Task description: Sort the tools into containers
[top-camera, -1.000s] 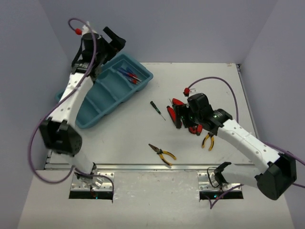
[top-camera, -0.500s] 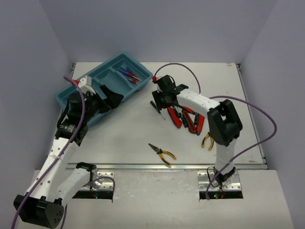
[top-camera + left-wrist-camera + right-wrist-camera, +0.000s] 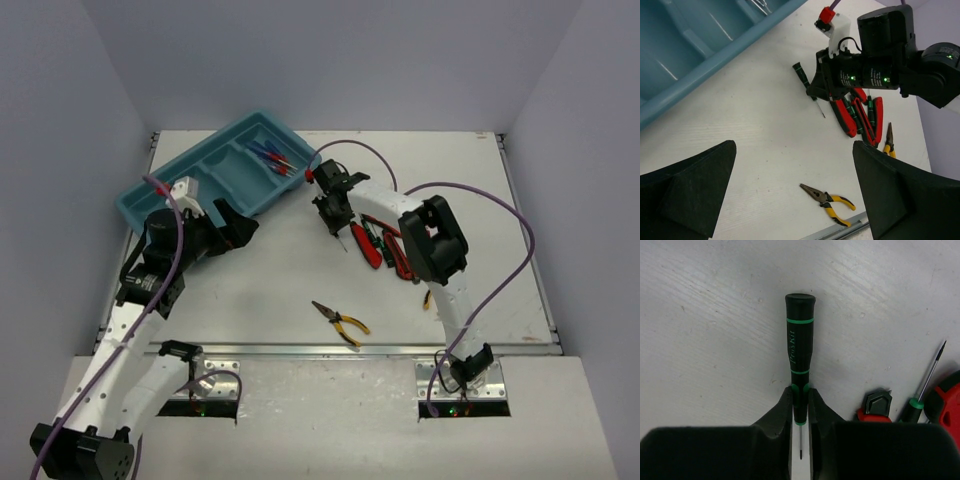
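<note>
My right gripper (image 3: 800, 392) is shut on the neck of a black screwdriver with green rings (image 3: 799, 340), which lies flat on the white table. From above, the right gripper (image 3: 333, 213) sits just right of the teal tray (image 3: 178, 196). Blue-handled screwdrivers (image 3: 270, 157) lie in the tray's far compartment. My left gripper (image 3: 238, 220) hangs open and empty above the table beside the tray; in the left wrist view the left gripper (image 3: 795, 175) frames yellow-handled pliers (image 3: 829, 198). Red-handled pliers (image 3: 385, 245) with green-black screwdrivers among them lie under the right arm.
A second pair of yellow pliers (image 3: 888, 142) lies right of the red pile, partly hidden from above by the right arm. Another green-collared screwdriver (image 3: 925, 385) lies close to my right fingers. The tray's edge (image 3: 700, 60) runs along the left. Grey walls enclose the table.
The right arm swung from the red pliers to the black screwdriver and its jaws closed on it. The left arm came down from the tray's far end to the near side, still open.
</note>
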Tool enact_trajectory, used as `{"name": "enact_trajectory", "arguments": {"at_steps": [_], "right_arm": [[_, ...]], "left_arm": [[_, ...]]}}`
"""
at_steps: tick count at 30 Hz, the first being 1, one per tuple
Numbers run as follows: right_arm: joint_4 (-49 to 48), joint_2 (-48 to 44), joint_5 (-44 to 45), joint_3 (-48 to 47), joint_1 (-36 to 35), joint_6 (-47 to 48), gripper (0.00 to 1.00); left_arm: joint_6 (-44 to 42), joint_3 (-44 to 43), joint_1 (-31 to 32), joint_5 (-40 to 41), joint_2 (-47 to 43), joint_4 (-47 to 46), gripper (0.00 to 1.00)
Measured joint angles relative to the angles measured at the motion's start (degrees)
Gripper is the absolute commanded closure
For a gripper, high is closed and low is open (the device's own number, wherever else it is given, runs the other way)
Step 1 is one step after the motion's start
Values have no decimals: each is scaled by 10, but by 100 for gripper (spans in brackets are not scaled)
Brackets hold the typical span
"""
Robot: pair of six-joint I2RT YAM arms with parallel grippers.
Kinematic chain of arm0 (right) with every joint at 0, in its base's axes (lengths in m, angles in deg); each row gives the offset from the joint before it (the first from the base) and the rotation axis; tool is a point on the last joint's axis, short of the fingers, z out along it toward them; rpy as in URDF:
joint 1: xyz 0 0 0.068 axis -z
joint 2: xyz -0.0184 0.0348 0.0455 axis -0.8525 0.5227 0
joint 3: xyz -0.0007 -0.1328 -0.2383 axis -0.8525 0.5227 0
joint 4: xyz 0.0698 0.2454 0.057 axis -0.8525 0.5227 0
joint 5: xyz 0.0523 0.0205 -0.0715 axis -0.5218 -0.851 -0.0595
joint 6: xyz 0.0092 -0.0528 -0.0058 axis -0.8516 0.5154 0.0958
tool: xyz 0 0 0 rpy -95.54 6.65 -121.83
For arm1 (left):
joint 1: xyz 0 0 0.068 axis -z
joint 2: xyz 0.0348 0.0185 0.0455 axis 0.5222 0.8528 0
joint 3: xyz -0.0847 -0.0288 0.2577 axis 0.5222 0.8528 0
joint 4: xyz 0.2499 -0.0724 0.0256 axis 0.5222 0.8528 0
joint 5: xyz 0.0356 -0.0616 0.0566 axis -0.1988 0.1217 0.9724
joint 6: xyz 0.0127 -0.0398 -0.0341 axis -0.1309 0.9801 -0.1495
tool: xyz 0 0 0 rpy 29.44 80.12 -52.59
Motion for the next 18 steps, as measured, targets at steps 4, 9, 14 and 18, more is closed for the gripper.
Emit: {"name": "enact_trajectory", "arguments": {"at_steps": [4,9,14,18], "right_arm": [[-6,-9,1,13,0,3,100],[-15,-92,-34,90,0,-27,100],[-82,-288,-168,204,3,-84,100],[-185,-410,-300,280,3,-142,100]], "left_arm": [[32,36,0,-10,28,-36,0],[110,103,0,-75,86,-185,1],[202,151,10,-144,169,-392,7],[249,147,50,-154,228,-489,15]]}}
